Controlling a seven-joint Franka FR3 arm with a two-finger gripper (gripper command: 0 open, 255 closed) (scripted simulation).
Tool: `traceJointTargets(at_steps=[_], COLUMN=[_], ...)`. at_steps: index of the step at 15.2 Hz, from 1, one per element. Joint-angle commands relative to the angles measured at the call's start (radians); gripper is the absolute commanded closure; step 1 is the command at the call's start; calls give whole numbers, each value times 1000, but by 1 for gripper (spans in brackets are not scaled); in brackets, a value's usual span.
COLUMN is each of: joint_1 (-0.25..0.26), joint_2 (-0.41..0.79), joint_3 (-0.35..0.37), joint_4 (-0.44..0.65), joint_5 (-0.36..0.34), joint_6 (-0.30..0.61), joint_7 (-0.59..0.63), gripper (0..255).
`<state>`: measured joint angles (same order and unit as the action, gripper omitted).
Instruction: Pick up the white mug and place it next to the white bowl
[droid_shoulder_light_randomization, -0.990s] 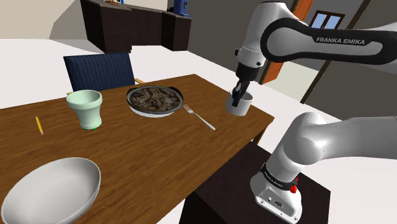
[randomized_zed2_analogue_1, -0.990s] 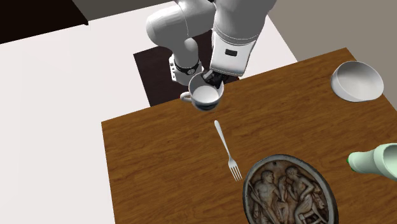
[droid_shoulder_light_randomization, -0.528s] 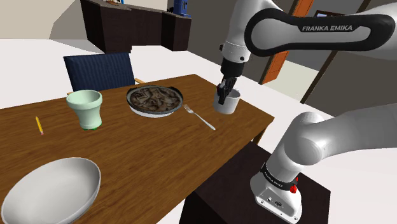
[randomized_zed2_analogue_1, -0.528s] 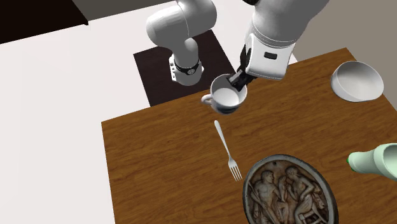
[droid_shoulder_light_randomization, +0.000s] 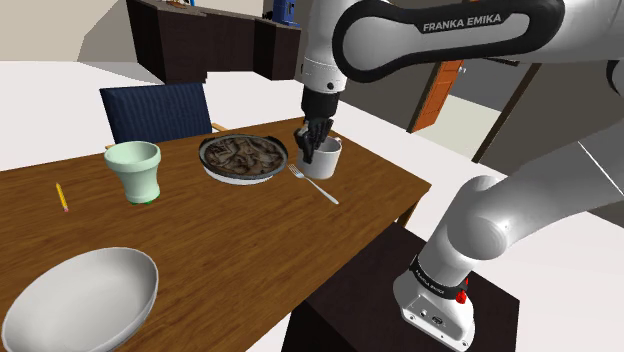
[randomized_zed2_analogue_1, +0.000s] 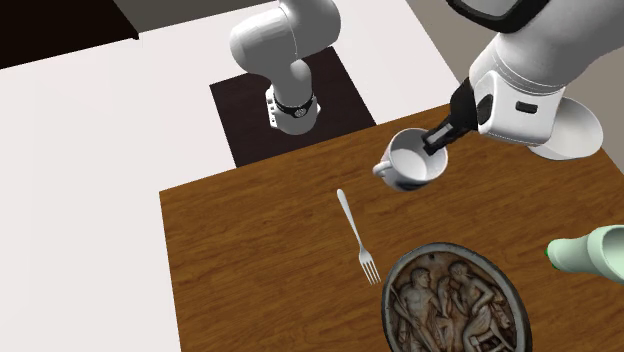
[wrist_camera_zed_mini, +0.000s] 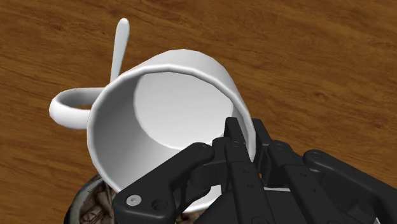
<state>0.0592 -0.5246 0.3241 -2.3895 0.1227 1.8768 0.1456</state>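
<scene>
The white mug (droid_shoulder_light_randomization: 325, 159) hangs in the air above the brown table (droid_shoulder_light_randomization: 250, 240), a little tilted, with my gripper (droid_shoulder_light_randomization: 314, 141) shut on its rim. It hovers beside the fork (droid_shoulder_light_randomization: 313, 184), close to the dark patterned plate (droid_shoulder_light_randomization: 243, 157). In the second exterior view the mug (randomized_zed2_analogue_1: 410, 164) hangs off the gripper (randomized_zed2_analogue_1: 440, 140), handle toward the fork (randomized_zed2_analogue_1: 357, 238). The wrist view looks into the mug (wrist_camera_zed_mini: 172, 95), one finger inside its wall and one outside at the gripper (wrist_camera_zed_mini: 245, 137). The white bowl (droid_shoulder_light_randomization: 85, 295) lies far off at the table's near corner; the arm partly hides the bowl (randomized_zed2_analogue_1: 582, 128).
A pale green cup (droid_shoulder_light_randomization: 135, 170) stands left of the plate, with a yellow pencil (droid_shoulder_light_randomization: 62, 197) to its left. A blue chair (droid_shoulder_light_randomization: 155, 110) is tucked in behind the table. The stand (droid_shoulder_light_randomization: 400, 300) sits off the table's right end. The plate (randomized_zed2_analogue_1: 455, 300) and green cup (randomized_zed2_analogue_1: 590, 250) show too.
The arm has carried the mug from over the table's end by the stand inward along the table, past the fork's handle toward the plate. The grip has stayed the same.
</scene>
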Motion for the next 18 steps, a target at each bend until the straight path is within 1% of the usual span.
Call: traceJointTargets(at_steps=[1, 6, 11, 15, 18], joint_1=[-1, -7, 4, 42, 96], joint_2=[75, 263, 468, 646, 787], joint_3=[37, 121, 192, 229, 238], joint_4=[69, 242, 445, 636, 803], joint_5=[-4, -47, -134, -227, -302], joint_6=[7, 18, 0, -42, -93], joint_7=[45, 155, 278, 377, 441], gripper=[255, 255, 255, 255, 255])
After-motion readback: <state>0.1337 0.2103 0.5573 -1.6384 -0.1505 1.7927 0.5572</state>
